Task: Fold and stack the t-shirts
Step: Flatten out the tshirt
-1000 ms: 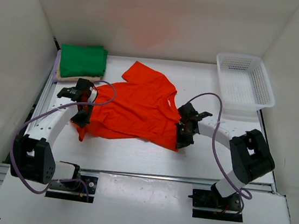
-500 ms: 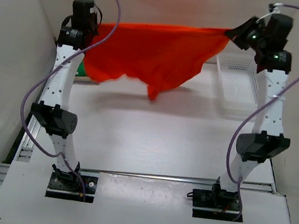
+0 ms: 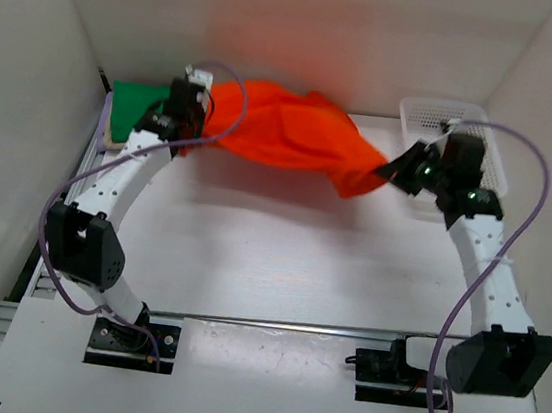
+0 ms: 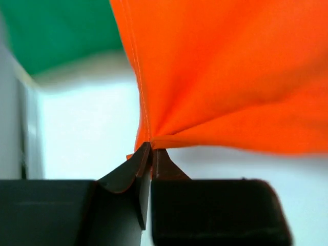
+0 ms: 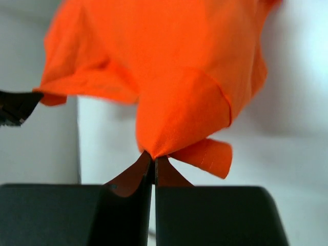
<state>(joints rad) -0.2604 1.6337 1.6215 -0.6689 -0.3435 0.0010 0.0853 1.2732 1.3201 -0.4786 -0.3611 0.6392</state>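
**Top external view.** An orange-red t-shirt [image 3: 290, 133] is stretched as a sagging, bunched band across the far side of the counter [image 3: 279, 267], carried between the two arms. The left arm [image 3: 124, 173] reaches toward the far-left corner, and the left jaws are closed on one end of the cloth there. The right arm [image 3: 486, 263] reaches toward the far-right corner, and the right jaws are closed on the other end, just in front of a white lattice basket [image 3: 439, 108]. A folded green t-shirt [image 3: 132, 103] lies in the far-left corner on top of a tan t-shirt [image 3: 113, 136], of which only an edge shows. Whether the hanging cloth touches the counter cannot be told from this view.

**Left wrist view.** The left jaws are pressed together on a pinched point of the orange-red t-shirt [image 4: 230, 77], with a stitched hem running up from the grip. The green t-shirt [image 4: 56, 31] appears blurred at the upper left, beyond the white counter [image 4: 87, 133].

**Right wrist view.** The right jaws are shut tight on a gathered fold of the orange-red t-shirt [image 5: 169, 66], which fans out away from the grip. A small flap of cloth curls out beside the pinch.
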